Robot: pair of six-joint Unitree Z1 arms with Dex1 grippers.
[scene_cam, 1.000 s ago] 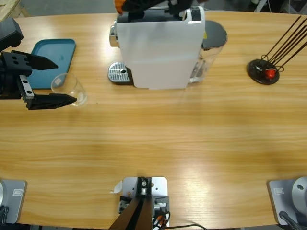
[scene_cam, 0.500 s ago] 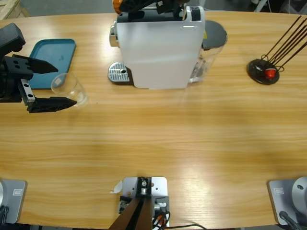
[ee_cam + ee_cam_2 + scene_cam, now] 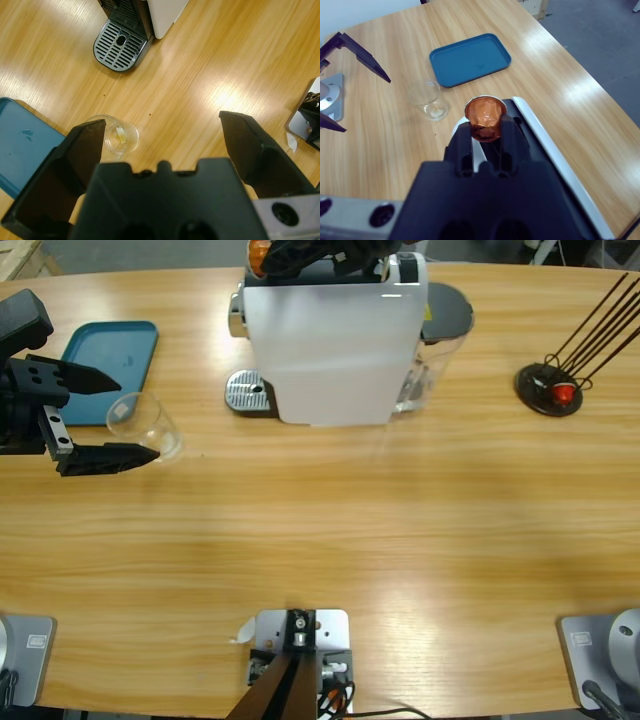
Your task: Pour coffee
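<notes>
Above the machine [image 3: 335, 340], capsule-clamped right arm [image 3: 485, 131]

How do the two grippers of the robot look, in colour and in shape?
The left gripper has two matte black jaws, flat and tapering to sharp points, on a blocky black body; a small silver-grey plate with screws sits at its side. The right gripper is also black, with a chunky body and two narrow jaws. A silver-grey plate with round holes shows at its lower left. No cables are visible on the grippers.
</notes>
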